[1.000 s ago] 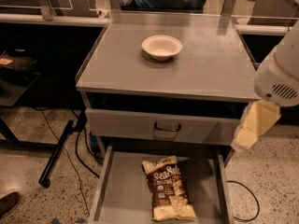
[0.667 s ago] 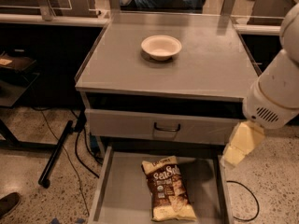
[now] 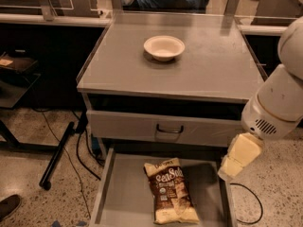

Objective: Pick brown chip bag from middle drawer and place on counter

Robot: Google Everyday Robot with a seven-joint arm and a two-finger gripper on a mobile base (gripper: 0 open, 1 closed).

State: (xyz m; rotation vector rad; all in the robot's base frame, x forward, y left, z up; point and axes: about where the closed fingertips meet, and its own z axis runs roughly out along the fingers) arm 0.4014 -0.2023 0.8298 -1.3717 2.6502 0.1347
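Speckled terrazzo flooring (image 3: 38, 141) is running along the near edge of the scene, with the cabinet standing on it.

1. Nearest the camera, the middle drawer (image 3: 123, 193) is standing pulled out, its flat grey floor exposed.
2. The brown chip bag (image 3: 170, 190) is lying flat on that floor, roughly central, its pale top end pointing toward twelve o'clock. Nothing is touching it.
3. The gripper (image 3: 239, 157) is hanging at about two o'clock from the bag, over the drawer's right-hand wall near its far corner and apart from the bag. It is holding nothing, though whether its fingers are open or closed cannot be told from this view. The white arm (image 3: 279, 103) is rising behind it toward one o'clock.
4. Beyond, a closed drawer front (image 3: 123, 126) with a dark handle (image 3: 169, 129) is sitting above the open drawer.
5. Farther at twelve o'clock, the counter (image 3: 118, 65) is carrying only a white bowl (image 3: 164, 47), set toward its far half.

Assessment: access appears complete, as the drawer is open and the bag is showing. The approach is looking under way but unfinished. Grasping, lifting and placing on the counter are all remaining; ample bare counter is lying at six o'clock of the bowl for the placement.
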